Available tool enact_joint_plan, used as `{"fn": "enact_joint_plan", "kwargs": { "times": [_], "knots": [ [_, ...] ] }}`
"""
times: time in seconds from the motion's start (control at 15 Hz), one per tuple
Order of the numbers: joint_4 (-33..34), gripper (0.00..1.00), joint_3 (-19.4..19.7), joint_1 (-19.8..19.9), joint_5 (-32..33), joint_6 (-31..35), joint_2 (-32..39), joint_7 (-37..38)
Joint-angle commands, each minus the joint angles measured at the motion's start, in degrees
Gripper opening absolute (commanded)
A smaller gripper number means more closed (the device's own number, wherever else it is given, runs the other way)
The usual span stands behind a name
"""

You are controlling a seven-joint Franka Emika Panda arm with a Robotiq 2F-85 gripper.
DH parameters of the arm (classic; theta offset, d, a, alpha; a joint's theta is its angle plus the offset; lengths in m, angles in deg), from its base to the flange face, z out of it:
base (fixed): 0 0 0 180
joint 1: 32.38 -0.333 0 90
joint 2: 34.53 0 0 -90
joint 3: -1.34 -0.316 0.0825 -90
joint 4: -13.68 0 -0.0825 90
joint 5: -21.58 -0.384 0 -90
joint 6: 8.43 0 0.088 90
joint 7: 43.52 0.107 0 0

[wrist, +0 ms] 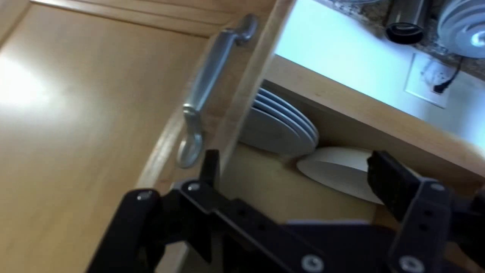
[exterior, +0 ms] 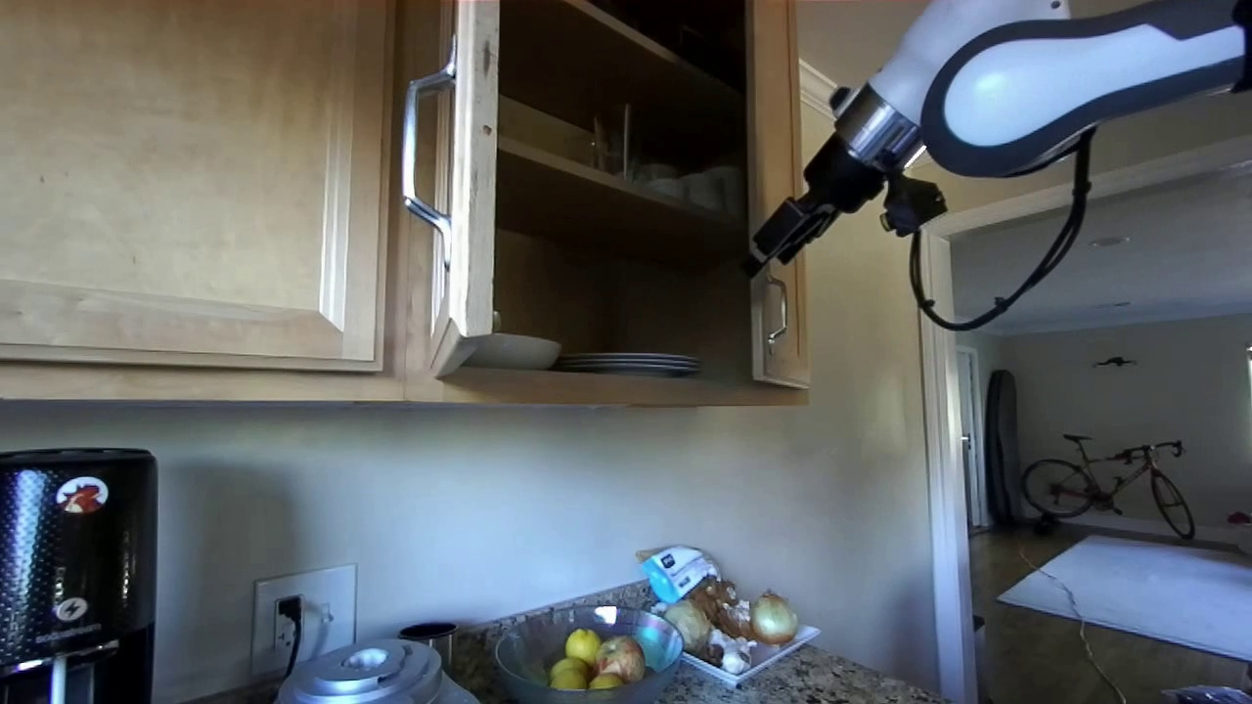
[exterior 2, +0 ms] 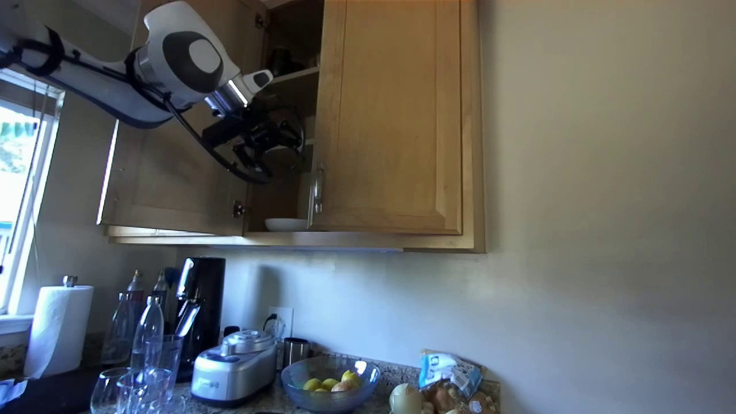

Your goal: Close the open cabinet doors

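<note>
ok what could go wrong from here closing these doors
Snag: one finger of the open end effector appears beside the handle of the partly open door and might catch it.
Knock: the other finger overlaps the white bowl in the wrist view, so reaching deeper might hit it; depth is unclear.
Bump: the arm crosses the wide-open door in an exterior view and might strike it.

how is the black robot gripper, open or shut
Open: in the wrist view, the gripper has its fingers spread, a shallow white bowl showing between.
</note>
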Motion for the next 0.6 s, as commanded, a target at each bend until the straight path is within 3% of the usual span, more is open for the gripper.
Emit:
{"fn": "enact_joint_plan", "kwargs": {
  "times": [0.0, 0.2, 0.53],
  "knots": [
    [1.2, 1.0, -0.8, -5.4, -2.8, 1.0, 1.5, -4.4],
    [-0.2, 1.0, -1.6, -8.1, -5.2, -0.5, 0.2, -4.7],
    [-2.5, 1.0, -3.5, -6.6, -8.9, -11.8, -2.1, 2.1]
  ]
}}
